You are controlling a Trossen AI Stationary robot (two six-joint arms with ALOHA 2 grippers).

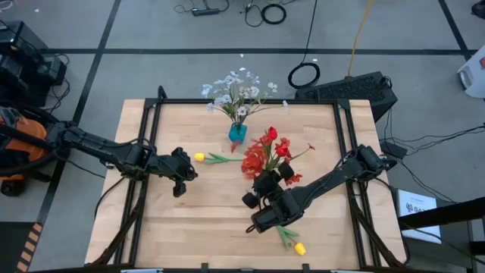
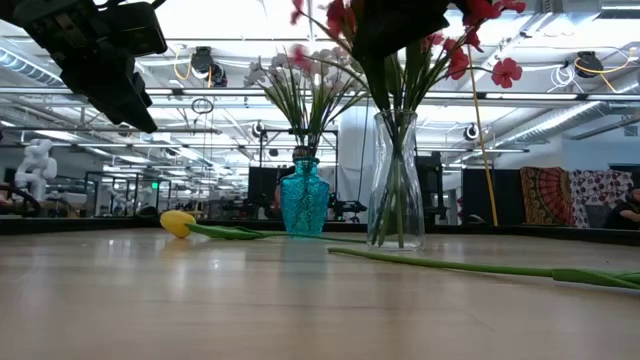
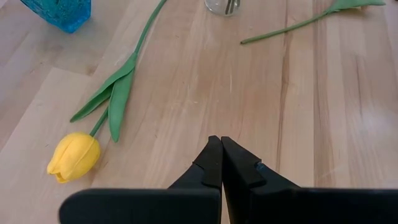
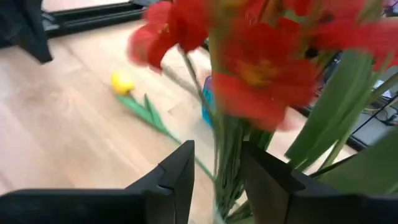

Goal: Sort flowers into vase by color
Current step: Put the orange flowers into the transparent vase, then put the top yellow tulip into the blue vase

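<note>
Standing near the far edge of the light wooden table (image 1: 189, 227): small teal glass vase (image 1: 237, 133), holding a spray of pale white blossoms on thin green stems (image 1: 235, 89). Clear glass vase (image 2: 396, 180) just beside the teal one, on the right arm's side and nearer the table middle, holding the red flowers, tulips and small-bloom clusters mixed (image 1: 265, 153); exact bloom count can't be told, they overlap.

Vases: 2. Loose yellow tulips with green stem and leaves: 2, both lying flat on the wood.
- yellow tulip one (image 1: 200, 158): beside the teal vase on the left arm's side, stem pointing toward the clear vase
- yellow tulip two (image 1: 300, 248): well apart from the teal vase, near the front edge, stem running under the right arm

Left gripper (image 1: 182, 182): low over bare wood, near tulip one, on the teal vase's left-arm side; fingers pressed together, holding nothing.

Right gripper (image 4: 215, 171): right at the clear vase, fingers parted with the red bunch's green stems between them, no clamp visible
</note>
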